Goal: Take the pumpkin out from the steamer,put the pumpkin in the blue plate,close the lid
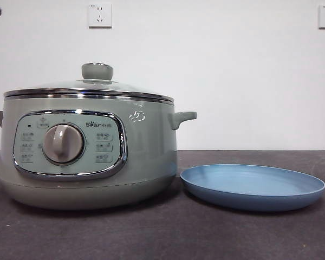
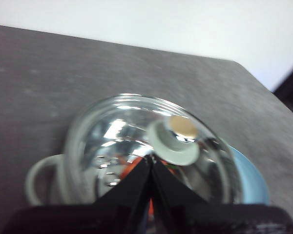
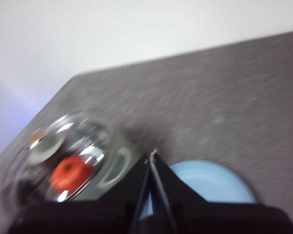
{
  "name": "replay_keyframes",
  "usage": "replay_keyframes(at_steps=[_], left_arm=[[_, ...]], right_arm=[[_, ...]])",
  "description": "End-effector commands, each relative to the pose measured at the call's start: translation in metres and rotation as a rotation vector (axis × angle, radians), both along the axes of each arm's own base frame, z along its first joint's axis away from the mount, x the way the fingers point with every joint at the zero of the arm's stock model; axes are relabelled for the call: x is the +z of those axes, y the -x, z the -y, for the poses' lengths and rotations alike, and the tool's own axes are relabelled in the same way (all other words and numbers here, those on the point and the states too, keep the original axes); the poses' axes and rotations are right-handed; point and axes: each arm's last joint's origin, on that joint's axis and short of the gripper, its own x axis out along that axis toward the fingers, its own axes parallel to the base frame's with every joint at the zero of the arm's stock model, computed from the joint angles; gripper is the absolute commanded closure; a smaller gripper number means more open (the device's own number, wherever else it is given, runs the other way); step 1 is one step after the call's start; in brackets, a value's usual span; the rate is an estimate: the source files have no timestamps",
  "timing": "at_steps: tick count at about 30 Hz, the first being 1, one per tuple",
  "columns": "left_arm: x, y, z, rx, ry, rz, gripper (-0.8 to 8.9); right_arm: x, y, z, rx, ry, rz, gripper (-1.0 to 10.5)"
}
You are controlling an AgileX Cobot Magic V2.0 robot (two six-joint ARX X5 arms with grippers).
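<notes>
lid (image 1: 92, 86) on steamer (image 1: 146, 151), blue plate (image 1: 253, 187) beside

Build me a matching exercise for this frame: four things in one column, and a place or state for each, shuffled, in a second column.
Things:
1. round glass lid with pale green knob
2. shallow light-blue plate
3. small orange-red pumpkin
4. sage-green electric steamer

Places or states:
A. inside the pot, seen through the glass
B. bare, on the table beside the pot
C. closed over the pot's chrome rim
D. standing on the dark table, dial facing the front camera

Pairs: 1-C, 2-B, 3-A, 4-D
</notes>
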Motion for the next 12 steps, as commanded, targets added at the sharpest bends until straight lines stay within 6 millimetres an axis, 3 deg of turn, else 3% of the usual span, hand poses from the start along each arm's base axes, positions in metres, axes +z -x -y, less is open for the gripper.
replay_keyframes(at_steps=[1,5,7,9,12], left_arm=[[0.007,-0.002,0.001,-0.062,-0.016,0.022,8.17],[0.008,-0.002,0.002,-0.082,-0.021,0.029,7.95],[0.008,-0.002,0.002,-0.082,-0.021,0.028,6.6],[0.008,-0.003,0.002,-0.076,-0.021,0.027,4.63],[0.008,-0.003,0.002,-0.075,-0.019,0.026,4.36]], right_arm=[[0.002,-0.007,-0.002,0.105,0.03,-0.011,9.3],[0.0,-0.016,-0.003,0.129,0.021,-0.045,7.4],[-0.002,-0.018,-0.003,0.128,0.021,-0.056,6.5],[-0.003,-0.02,-0.003,0.122,0.022,-0.067,5.6],[-0.004,-0.02,-0.003,0.112,0.024,-0.071,5.0]])
